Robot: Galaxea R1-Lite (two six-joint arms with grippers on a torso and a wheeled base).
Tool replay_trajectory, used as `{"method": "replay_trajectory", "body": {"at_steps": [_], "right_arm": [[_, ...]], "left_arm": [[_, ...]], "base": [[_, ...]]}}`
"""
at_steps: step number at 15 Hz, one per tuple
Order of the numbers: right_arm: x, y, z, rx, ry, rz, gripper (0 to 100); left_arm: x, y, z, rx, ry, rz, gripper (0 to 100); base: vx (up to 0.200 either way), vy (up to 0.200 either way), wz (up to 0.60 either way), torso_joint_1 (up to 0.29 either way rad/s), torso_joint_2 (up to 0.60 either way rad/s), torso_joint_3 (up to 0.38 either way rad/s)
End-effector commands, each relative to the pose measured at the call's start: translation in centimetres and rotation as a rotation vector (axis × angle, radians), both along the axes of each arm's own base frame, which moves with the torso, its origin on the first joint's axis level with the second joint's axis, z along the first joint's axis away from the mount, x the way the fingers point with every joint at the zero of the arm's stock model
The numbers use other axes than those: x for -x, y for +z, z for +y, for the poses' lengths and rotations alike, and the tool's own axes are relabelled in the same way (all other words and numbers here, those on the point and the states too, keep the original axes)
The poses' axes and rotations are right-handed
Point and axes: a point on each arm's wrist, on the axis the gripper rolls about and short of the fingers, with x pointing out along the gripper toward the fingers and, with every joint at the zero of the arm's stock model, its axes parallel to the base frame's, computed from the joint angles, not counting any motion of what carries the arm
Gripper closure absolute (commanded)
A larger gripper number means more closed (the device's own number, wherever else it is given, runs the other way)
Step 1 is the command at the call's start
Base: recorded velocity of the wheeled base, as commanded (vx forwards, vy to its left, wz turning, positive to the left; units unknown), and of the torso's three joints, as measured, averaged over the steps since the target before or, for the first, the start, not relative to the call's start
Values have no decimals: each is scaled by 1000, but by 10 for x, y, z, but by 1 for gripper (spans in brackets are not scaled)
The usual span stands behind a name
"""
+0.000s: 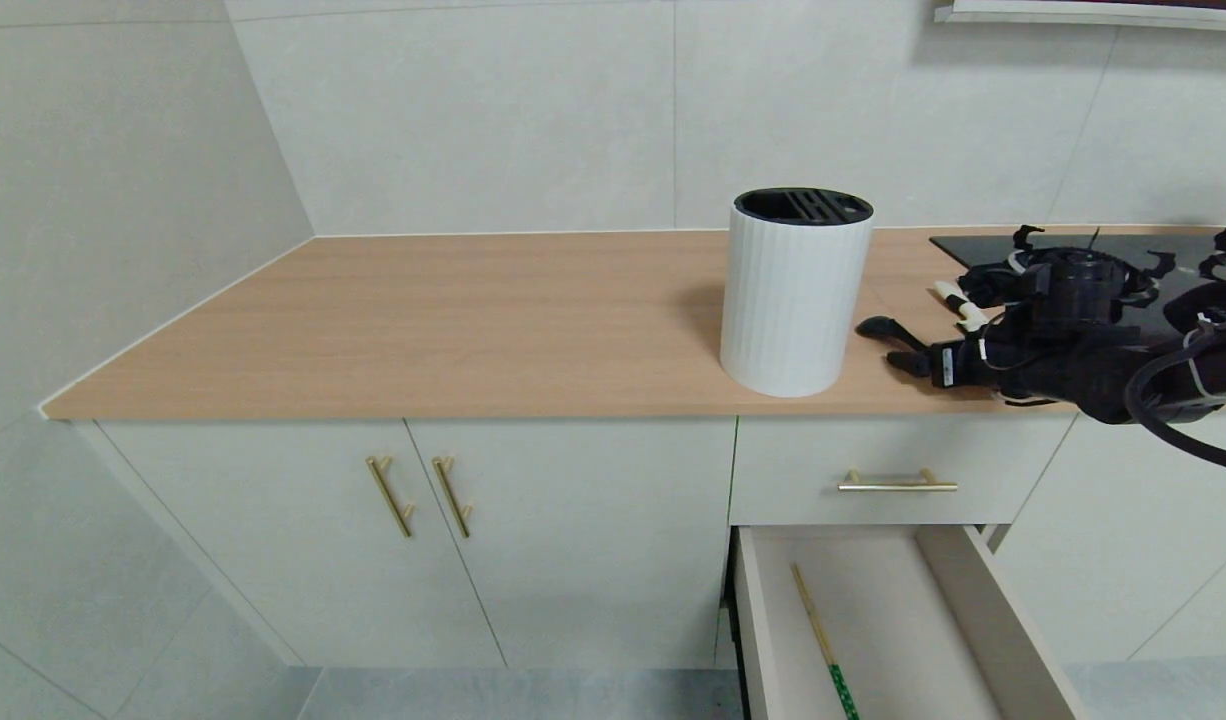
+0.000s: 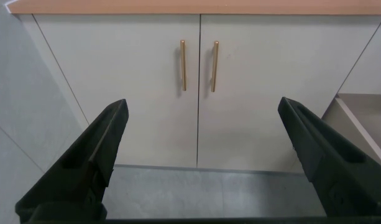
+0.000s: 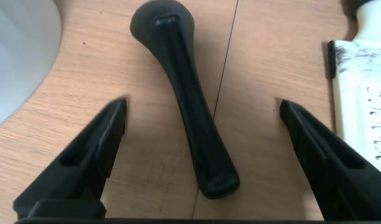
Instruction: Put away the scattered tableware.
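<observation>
A black utensil handle [image 3: 190, 106] lies flat on the wooden counter [image 1: 473, 320], just right of a white ribbed holder [image 1: 793, 290] with a slotted black top. My right gripper [image 3: 202, 109] is open low over the counter, one finger on each side of that handle [image 1: 878, 328] without touching it. A white-handled utensil [image 3: 364, 99] lies beside it, farther from the holder [image 3: 16, 56]. My right gripper [image 1: 913, 352] sits at the counter's front right. My left gripper [image 2: 202, 107] is open and holds nothing, down in front of the cabinet doors [image 2: 199, 93].
Below the counter at right a drawer [image 1: 753, 620] stands pulled out, with a green-tipped chopstick [image 1: 818, 635] lying inside. A black hob [image 1: 983, 248] with pan supports lies at the back right. Tiled walls close the left and rear sides.
</observation>
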Motion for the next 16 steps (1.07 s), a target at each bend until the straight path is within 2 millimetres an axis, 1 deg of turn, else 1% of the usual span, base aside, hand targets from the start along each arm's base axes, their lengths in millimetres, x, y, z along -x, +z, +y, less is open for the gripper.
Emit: {"method": "replay_trajectory", "body": {"at_steps": [1, 6, 11, 14, 15, 16], "right_arm": [[0, 0, 0, 0, 1, -2, 100], [-1, -2, 0, -1, 0, 5, 100], [1, 4, 0, -3, 0, -6, 100], [9, 20, 1, -8, -1, -31, 100], [15, 24, 1, -17, -4, -23, 100], [23, 33, 2, -30, -7, -15, 100]], "left_arm": [[0, 0, 0, 0, 0, 0, 0], [0, 0, 0, 0, 0, 0, 0], [0, 0, 0, 0, 0, 0, 0], [0, 0, 0, 0, 0, 0, 0], [0, 0, 0, 0, 0, 0, 0], [0, 0, 0, 0, 0, 0, 0]], "base": [[0, 0, 0, 0, 0, 0], [0, 0, 0, 0, 0, 0], [0, 0, 0, 0, 0, 0], [0, 0, 0, 0, 0, 0], [0, 0, 0, 0, 0, 0], [0, 0, 0, 0, 0, 0]]}}
